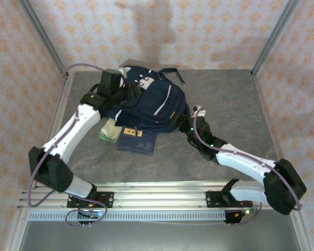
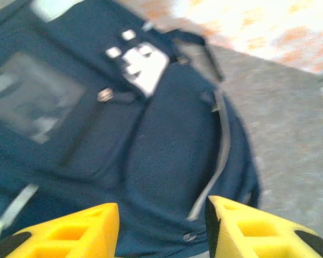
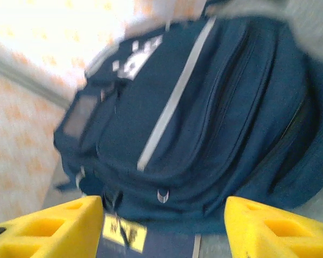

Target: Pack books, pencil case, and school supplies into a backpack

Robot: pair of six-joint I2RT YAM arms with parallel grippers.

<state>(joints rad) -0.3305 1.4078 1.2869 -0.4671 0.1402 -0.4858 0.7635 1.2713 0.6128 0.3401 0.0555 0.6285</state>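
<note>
The navy backpack (image 1: 154, 102) with white stripes lies in the middle of the table. My left gripper (image 1: 130, 94) hovers over its left side, and in the left wrist view the yellow fingers (image 2: 83, 231) stand apart over the fabric (image 2: 167, 145) with nothing between them. My right gripper (image 1: 188, 121) is at the backpack's right side, jaws wide apart and empty (image 3: 164, 234), facing the pack (image 3: 215, 118). A navy book (image 1: 137, 140) with a yellow label lies against the pack's near edge (image 3: 151, 244). A pale green packet (image 1: 109, 130) lies left of it. The pencil case is out of view.
Metal frame posts (image 1: 44, 39) and patterned walls close in the grey table (image 1: 235, 99) on the left, right and back. The rail (image 1: 157, 201) carrying both arm bases runs along the near edge. Bare tabletop lies right of the backpack.
</note>
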